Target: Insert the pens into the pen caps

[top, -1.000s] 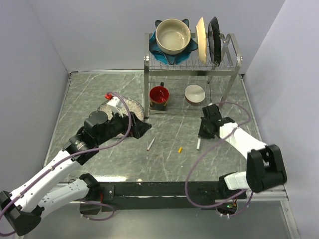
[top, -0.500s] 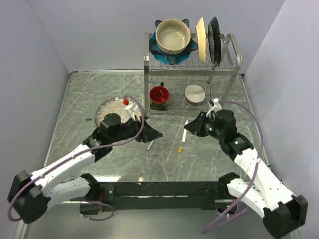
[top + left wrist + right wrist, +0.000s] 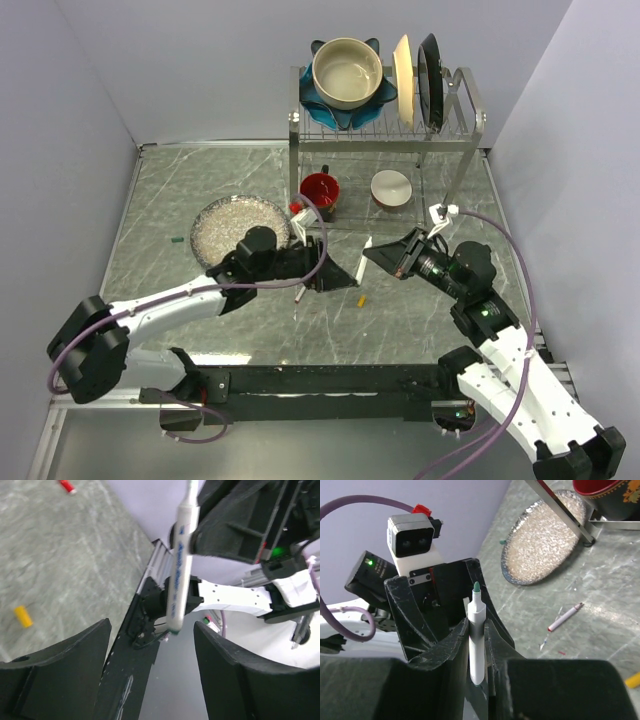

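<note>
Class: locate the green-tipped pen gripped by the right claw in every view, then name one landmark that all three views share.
Top external: the green-tipped pen is at centre, at the tip of the right claw.
Left wrist: the pen is upper centre, roughly upright.
Right wrist: the pen is at centre, upright between the claw's fingers.
Shared landmark: the yellow cap, at lower centre, far left and bottom right respectively.

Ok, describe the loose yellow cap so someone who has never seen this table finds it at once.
Start at the metal dish rack at the far side of the stone table. In front of it, near the table's middle, the yellow cap lies alone on bare stone. It is a short yellow tube, unlike the long white pen to its left.
</note>
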{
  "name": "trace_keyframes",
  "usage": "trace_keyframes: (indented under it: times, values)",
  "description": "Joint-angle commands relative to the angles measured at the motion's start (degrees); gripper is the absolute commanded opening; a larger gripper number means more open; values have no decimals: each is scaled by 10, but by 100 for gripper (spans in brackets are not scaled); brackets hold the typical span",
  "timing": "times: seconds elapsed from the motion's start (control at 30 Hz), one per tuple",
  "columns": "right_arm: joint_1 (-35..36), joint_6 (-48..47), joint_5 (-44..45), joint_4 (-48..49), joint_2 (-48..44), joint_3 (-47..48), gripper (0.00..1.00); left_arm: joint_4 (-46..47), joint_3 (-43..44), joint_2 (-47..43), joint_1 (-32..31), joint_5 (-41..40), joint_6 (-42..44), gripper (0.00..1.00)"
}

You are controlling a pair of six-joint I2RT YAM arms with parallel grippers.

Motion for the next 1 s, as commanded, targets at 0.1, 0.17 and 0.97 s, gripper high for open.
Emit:
trace_keyframes:
  times: [0.1,0.17,0.97]
  values:
    - [5,28,-13,55,-20,-16,0,102,37,43,-25,22,-33,60]
    - [6,33,-11,61,-25,-20,0,128,36,56,-27,33,-43,44]
    - [10,98,-82,201,-65,-138,27,175,39,80,-36,57,-65,1]
